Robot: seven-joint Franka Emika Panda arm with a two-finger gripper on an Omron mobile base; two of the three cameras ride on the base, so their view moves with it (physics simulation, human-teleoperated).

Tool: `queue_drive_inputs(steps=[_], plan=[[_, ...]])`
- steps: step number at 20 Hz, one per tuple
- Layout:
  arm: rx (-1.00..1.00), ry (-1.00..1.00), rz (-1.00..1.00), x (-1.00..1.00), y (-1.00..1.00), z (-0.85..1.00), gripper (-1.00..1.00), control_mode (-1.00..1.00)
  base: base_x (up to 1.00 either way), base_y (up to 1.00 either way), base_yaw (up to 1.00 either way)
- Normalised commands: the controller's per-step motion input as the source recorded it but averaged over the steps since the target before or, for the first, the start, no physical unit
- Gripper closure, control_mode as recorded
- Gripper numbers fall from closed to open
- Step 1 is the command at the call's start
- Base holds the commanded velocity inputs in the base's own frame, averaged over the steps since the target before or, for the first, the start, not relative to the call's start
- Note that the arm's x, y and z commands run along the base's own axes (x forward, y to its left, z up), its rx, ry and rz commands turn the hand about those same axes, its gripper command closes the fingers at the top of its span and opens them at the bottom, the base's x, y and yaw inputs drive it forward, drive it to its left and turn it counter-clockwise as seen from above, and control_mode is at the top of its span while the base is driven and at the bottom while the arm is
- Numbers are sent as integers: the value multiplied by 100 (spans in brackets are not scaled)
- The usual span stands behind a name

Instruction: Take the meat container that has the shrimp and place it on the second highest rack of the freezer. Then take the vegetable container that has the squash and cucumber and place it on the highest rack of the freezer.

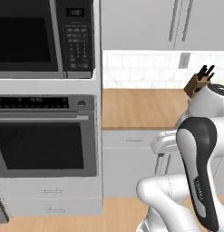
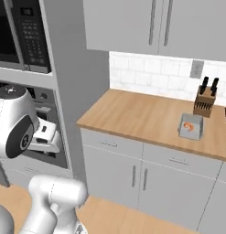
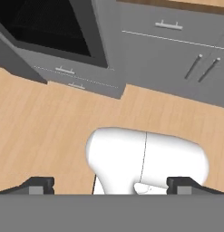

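Clearly we hold nothing yet, our gripper (image 3: 111, 185) spread wide with its fingers aimed at bare floor, while the tray with the shrimp (image 2: 191, 126) sits well away from them on the wooden counter (image 2: 142, 114) beside the knife block (image 2: 205, 102), so we should approach level and straddle its rim squarely.

Wooden table (image 2: 146, 114) tops grey base cabinets (image 2: 132, 176) with bar handles; white tiled wall (image 2: 151, 75) carries an outlet (image 2: 196, 69); knife block (image 2: 205, 101) near the table's rear edge; microwave (image 1: 43, 38) above wall oven (image 1: 45, 136); wood-plank floor (image 3: 50, 122).
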Motion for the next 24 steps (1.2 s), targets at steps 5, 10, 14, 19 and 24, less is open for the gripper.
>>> queue_drive_inputs(steps=[5, 10, 14, 19, 24], plan=[[0, 0, 0, 0, 0, 0, -100, 100, 22, -90, 11], [0, 0, 0, 0, 0, 0, -100, 100, 48, -81, 2], [0, 0, 0, 0, 0, 0, -100, 100, 13, -50, 0], [4, -1, -1, 0, -28, 0, -100, -100, -5, -25, 0], [17, 0, -5, 11, -100, 0, -100, -100, 0, 0, 0]])
